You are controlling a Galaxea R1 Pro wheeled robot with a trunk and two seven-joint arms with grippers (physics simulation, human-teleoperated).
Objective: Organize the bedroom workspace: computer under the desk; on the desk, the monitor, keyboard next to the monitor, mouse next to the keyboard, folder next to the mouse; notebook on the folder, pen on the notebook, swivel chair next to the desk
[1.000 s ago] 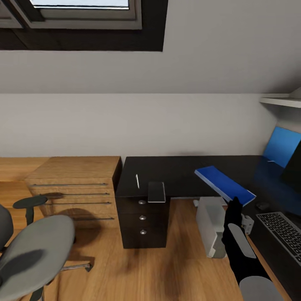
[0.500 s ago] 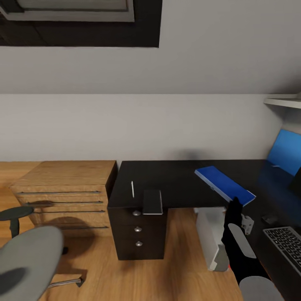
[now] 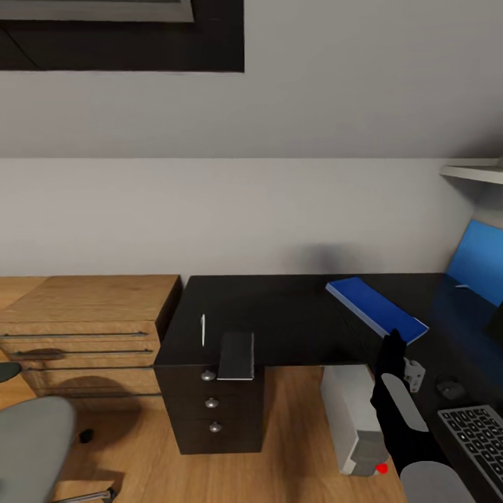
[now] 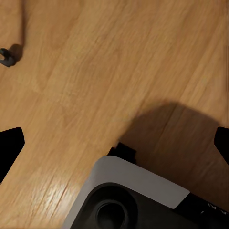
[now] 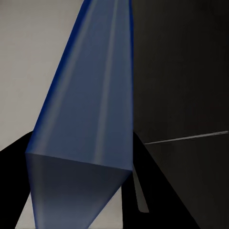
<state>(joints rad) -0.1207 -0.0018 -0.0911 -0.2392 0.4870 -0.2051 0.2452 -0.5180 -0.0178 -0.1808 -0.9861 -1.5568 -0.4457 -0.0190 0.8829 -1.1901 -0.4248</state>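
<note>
Sloped grey walls frame our view of the matt black desk. Our right gripper is clamped on the flat bright blue folder, carried above the desktop. Left gripper's fingers are spread, over wood floor. Dark grey notebook and thin white pen lie unstacked at the desk's end. Keyboard and mouse already sit on the desk, grey tower computer beneath; the grey chair needs positioning.

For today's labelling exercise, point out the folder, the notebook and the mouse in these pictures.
folder (image 3: 370, 306): head view, middle of its blue cover.
notebook (image 3: 237, 354): head view, centre of its dark cover, at the desk's front edge.
mouse (image 3: 450, 387): head view, top of the dark rounded body.
</note>
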